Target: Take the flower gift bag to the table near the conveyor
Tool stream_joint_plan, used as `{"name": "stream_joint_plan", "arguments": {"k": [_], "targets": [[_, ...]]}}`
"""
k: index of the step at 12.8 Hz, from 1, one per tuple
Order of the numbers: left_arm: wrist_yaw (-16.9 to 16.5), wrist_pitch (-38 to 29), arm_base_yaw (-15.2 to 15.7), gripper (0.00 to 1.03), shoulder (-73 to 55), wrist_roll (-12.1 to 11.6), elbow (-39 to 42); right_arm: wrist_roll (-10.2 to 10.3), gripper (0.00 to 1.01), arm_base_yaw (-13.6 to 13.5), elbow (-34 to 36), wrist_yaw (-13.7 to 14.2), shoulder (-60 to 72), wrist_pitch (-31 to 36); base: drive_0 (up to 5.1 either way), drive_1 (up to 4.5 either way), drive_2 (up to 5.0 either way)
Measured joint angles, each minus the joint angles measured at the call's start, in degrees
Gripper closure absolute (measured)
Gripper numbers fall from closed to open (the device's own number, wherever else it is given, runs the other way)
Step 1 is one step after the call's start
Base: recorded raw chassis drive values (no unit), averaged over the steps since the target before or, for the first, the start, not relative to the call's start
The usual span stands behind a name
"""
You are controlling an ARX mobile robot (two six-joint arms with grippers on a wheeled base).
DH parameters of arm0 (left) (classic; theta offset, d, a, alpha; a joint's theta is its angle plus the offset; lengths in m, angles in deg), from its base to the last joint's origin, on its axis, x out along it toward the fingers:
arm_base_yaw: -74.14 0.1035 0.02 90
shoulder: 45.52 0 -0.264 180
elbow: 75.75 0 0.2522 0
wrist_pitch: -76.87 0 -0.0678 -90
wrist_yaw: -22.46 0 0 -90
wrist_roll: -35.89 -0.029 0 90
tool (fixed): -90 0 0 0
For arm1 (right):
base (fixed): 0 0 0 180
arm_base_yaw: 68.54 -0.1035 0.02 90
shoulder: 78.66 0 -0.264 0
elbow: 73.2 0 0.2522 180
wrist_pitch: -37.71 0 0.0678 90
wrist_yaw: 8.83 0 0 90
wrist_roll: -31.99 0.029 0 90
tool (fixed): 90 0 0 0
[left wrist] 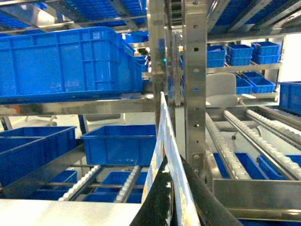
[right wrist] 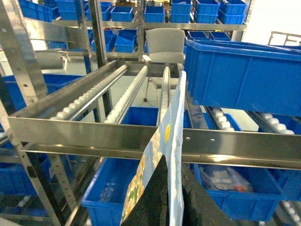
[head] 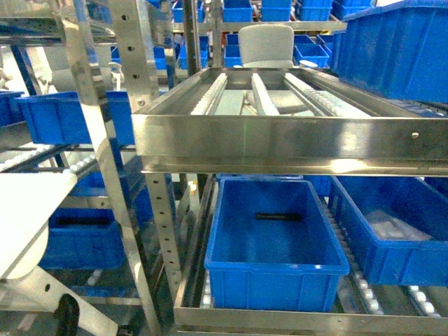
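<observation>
- Left gripper (left wrist: 171, 207): its dark fingers pinch the edge of the flower bag (left wrist: 162, 155), which stands upright between them.
- Right gripper (right wrist: 171, 202): clamped on another edge of the same bag, before the conveyor (right wrist: 117, 92).
- Middle bin (head: 276, 241) under the conveyor holds one black bar (head: 278, 217).
- Right bin (head: 392, 238) holds something pale, unclear.
- White table (head: 28, 210) corner shows at far left.
- Blue bins fill the steel racks behind.

— What surrounds the steel shelving uprights (head: 133, 56)?
— Blue plastic bins (head: 276, 241) on every level, one holding a black bar.
— And behind?
— A pale grey chair (head: 266, 45) on a light floor, brightly lit.
</observation>
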Motion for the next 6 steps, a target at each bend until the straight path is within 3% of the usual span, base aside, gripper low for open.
{"name": "stream_joint_plan", "arguments": {"k": [6], "targets": [[0.0,0.0,0.0,1.01,0.0,0.0,0.0,0.0,0.98,0.0,0.0,0.0,0.0,0.0,-5.0,2.41,2.4]]}}
